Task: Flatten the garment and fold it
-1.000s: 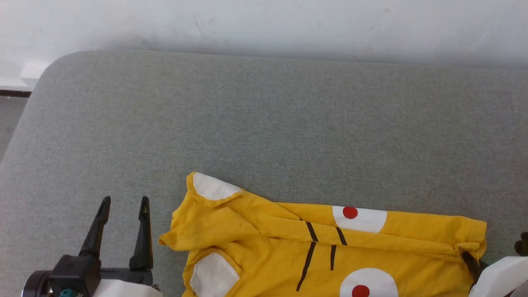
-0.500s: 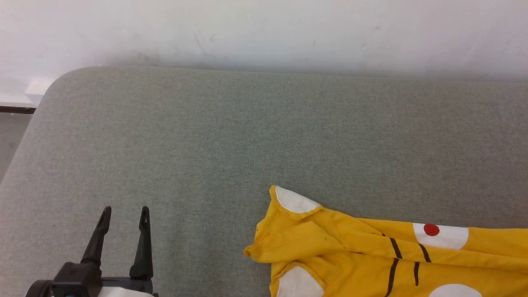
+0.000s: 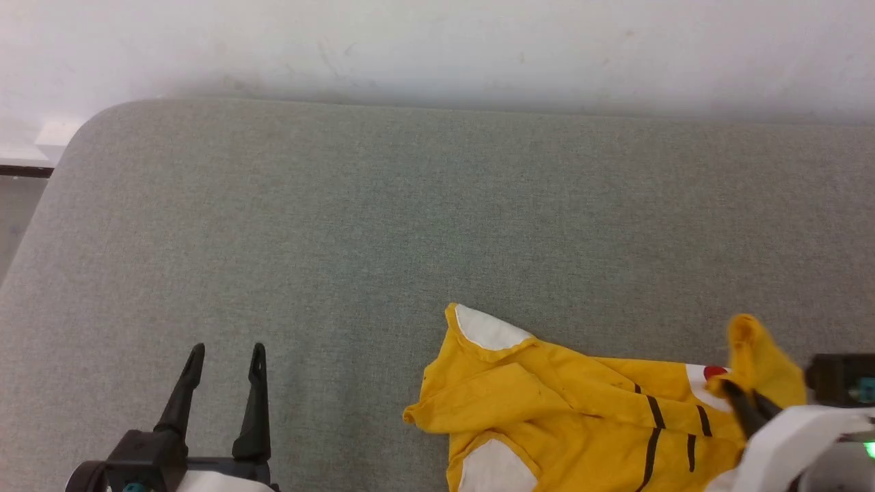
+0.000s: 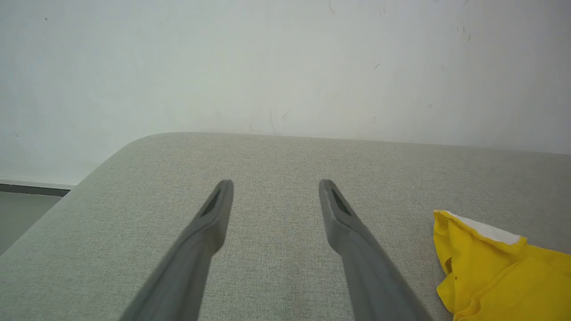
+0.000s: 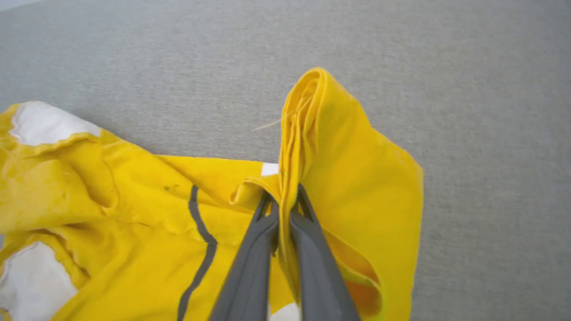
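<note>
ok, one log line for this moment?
phase: flatten | right end effector: shut on garment fold, held up | left end effector: open, empty, apart from garment, over grey surface

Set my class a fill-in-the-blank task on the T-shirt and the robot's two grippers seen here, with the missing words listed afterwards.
1. The right gripper is shut on a bunched fold of the ____ T-shirt.
2. The left gripper hovers beside the T-shirt with its jaws ____, holding nothing.
3. The round dot printed on the T-shirt is ____.

Missing words: yellow; open; red.
</note>
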{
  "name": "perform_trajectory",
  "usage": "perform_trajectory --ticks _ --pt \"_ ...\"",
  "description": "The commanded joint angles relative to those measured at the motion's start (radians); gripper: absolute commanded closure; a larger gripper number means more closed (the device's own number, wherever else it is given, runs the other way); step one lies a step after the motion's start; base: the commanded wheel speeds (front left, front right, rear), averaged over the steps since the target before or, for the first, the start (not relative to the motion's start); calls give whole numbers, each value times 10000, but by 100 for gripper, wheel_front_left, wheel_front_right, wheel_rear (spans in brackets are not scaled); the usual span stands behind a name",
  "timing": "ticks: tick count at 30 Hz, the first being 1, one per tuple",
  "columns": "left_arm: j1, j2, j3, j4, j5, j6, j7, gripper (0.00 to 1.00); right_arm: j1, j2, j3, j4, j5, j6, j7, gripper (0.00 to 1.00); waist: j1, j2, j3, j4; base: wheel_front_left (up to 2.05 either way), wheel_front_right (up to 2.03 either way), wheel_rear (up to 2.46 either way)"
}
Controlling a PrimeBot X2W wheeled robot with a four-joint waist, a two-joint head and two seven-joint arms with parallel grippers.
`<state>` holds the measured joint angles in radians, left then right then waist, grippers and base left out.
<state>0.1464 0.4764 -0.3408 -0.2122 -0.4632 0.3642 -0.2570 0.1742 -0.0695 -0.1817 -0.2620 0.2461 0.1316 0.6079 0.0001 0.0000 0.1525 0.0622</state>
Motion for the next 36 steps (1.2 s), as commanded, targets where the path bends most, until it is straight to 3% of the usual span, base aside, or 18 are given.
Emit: perform_trajectory --ticks 1,14,26,36 --pt "-176 -37 3 55 -14 -96 -47 0 7 3 476 -260 -13 -9 55 100 -1 0 22 43 0 0 0" --pt "-493 -384 -15 433 1 -491 -47 0 -1280 -152 4334 -378 165 -9 509 100 -1 0 115 326 0 0 0" --pt "-406 -704 170 617 68 -731 -47 0 -2147 125 5924 1141 65 -9 358 100 -1 0 -37 588 0 0 0" --pt "-570 -1014 93 956 169 -1060 -47 0 -3402 189 6465 3718 -587 -9 850 100 -1 0 78 695 0 0 0"
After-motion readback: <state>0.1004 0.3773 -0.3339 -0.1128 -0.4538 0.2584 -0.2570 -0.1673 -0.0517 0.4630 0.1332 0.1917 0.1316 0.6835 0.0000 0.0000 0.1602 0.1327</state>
